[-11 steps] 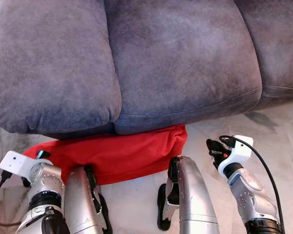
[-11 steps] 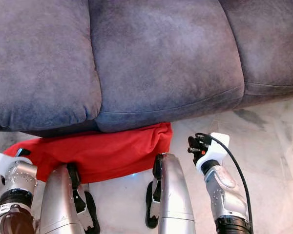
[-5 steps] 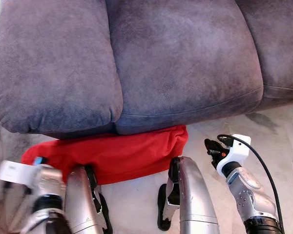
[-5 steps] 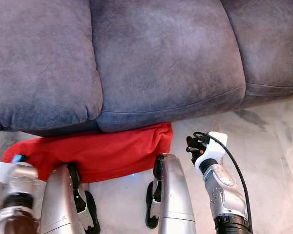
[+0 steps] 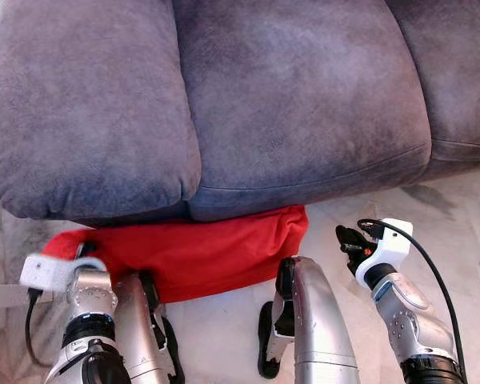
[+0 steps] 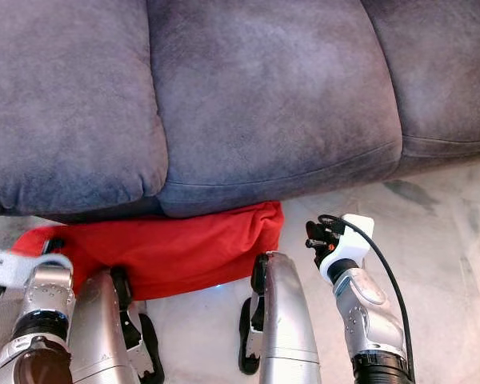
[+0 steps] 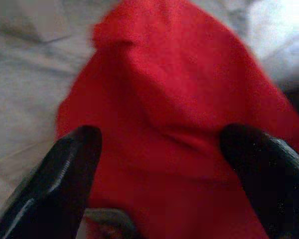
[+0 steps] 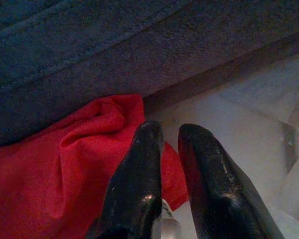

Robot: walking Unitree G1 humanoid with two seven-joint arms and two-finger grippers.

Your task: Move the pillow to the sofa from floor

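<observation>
A red pillow (image 5: 192, 252) lies on the marble floor against the front of the grey sofa (image 5: 288, 104), its back edge tucked under the seat cushions. My left gripper (image 7: 159, 164) is at the pillow's left end, open, with its fingers (image 7: 65, 174) spread on either side of the red corner (image 7: 154, 89). My right gripper (image 8: 167, 149) hovers just off the pillow's right end (image 8: 104, 129), fingers close together with nothing between them. In the left eye view the right gripper (image 5: 349, 242) sits a little right of the pillow.
My two silver legs (image 5: 316, 320) stand on the floor right in front of the pillow. Pale marble floor (image 5: 440, 208) stretches to the right. The sofa's wide seat cushions lie directly ahead.
My left arm has swung right and forward, bringing its gripper onto the pillow's left end. The right arm has barely moved.
</observation>
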